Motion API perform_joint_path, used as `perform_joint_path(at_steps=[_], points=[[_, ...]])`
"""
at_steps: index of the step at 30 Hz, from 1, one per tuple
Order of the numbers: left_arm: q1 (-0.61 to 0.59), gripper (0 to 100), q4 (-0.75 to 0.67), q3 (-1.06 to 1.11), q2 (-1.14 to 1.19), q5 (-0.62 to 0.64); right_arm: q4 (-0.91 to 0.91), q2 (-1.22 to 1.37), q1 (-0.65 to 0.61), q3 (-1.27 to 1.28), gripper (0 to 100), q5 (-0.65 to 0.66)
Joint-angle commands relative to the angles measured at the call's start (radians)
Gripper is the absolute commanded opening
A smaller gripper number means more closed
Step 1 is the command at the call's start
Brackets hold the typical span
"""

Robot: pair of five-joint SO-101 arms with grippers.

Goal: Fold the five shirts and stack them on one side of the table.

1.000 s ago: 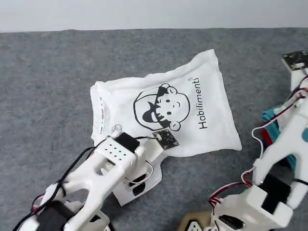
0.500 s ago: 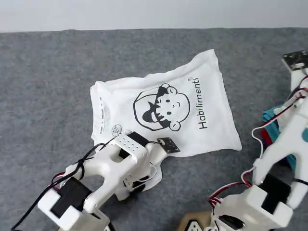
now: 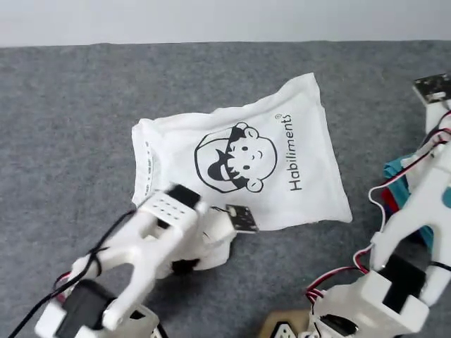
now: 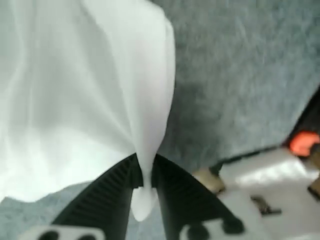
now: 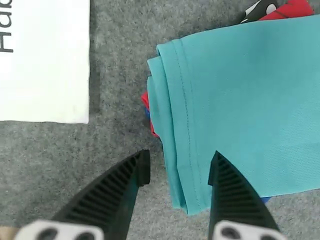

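A white shirt [image 3: 239,162] with a black cartoon print lies spread in the middle of the grey table. My left gripper [image 4: 144,176] is shut on a bunched fold of the white shirt [image 4: 85,95], at its near corner; in the high view the left arm [image 3: 169,225] stands over the shirt's near left corner. My right gripper [image 5: 176,165] hangs open above the edge of a folded teal shirt [image 5: 240,105], which tops a stack with red cloth [image 5: 150,112] showing under it. The stack [image 3: 402,184] lies at the table's right side.
The grey felt table [image 3: 70,127] has free room at the left and far side. The right arm's white body [image 3: 409,239] stands over the stack. A tan arm base [image 3: 282,325] sits at the near edge.
The left arm has shut its gripper on the shirt's near left corner; the sleeve that lay flat near the arm is now gathered under it. The right arm kept still.
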Motion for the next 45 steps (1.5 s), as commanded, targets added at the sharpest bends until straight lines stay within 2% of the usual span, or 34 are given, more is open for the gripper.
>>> perform_joint_path(at_steps=[1, 5, 10, 14, 20, 28, 31, 37, 39, 43, 45], points=[[-0.127, 0, 0.107, -0.025, -0.078, -0.172, -0.005, -0.05, 0.002, -0.071, 20.5, 0.011], [-0.239, 0, 0.184, -0.067, -0.084, -0.292, -0.027, -0.048, 0.002, -0.064, 20.5, 0.009], [-0.267, 0, 0.183, -0.042, -0.081, -0.341, -0.041, -0.048, 0.002, -0.064, 20.5, 0.009], [-0.272, 1, 0.18, -0.01, -0.083, -0.341, -0.038, -0.048, 0.002, -0.064, 20.5, 0.009], [-0.315, 8, 0.153, -0.035, -0.091, -0.325, -0.019, -0.048, -0.036, -0.044, 20.5, 0.009], [-0.434, 12, 0.143, -0.16, -0.091, -0.239, 0.087, -0.05, -0.179, 0.031, 20.5, -0.005], [-0.486, 11, 0.143, -0.211, -0.091, -0.23, 0.14, -0.05, -0.237, 0.034, 20.5, -0.092], [-0.574, 8, 0.14, -0.341, -0.091, -0.052, 0.145, -0.05, -0.378, 0.1, 20.3, -0.382], [-0.605, 5, 0.14, -0.398, -0.091, 0.018, 0.143, -0.05, -0.441, 0.143, 16.8, -0.4], [-0.664, 0, 0.144, -0.512, -0.092, 0.172, 0.081, -0.048, -0.556, 0.247, 0.8, -0.404], [-0.692, 0, 0.146, -0.559, -0.104, 0.236, 0.054, -0.05, -0.587, 0.305, 2.2, -0.407]])
